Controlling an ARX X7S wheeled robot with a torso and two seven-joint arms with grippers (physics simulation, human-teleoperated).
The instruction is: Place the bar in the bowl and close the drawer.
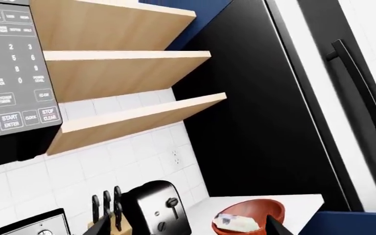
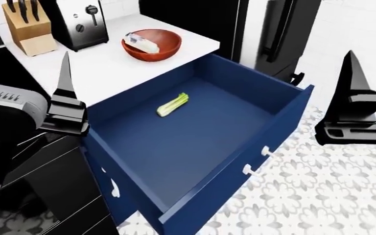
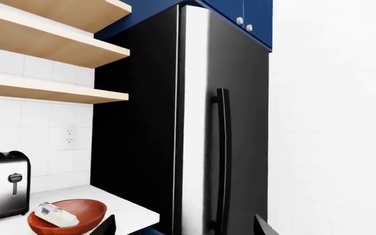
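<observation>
Navy-blue drawer (image 2: 195, 142) gapes at frame centre, probably heavy yet smooth-sliding, best pushed at its white handle (image 2: 256, 161); bar (image 2: 141, 42) lies in bowl (image 2: 151, 45), both grippers apparently empty, spread unclear.

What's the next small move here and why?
Probably bring the right gripper down toward the front of the drawer to push it shut. The bar already lies in the bowl, the drawer stands wide open, and both grippers hold nothing; the right one is nearer the front panel.
</observation>
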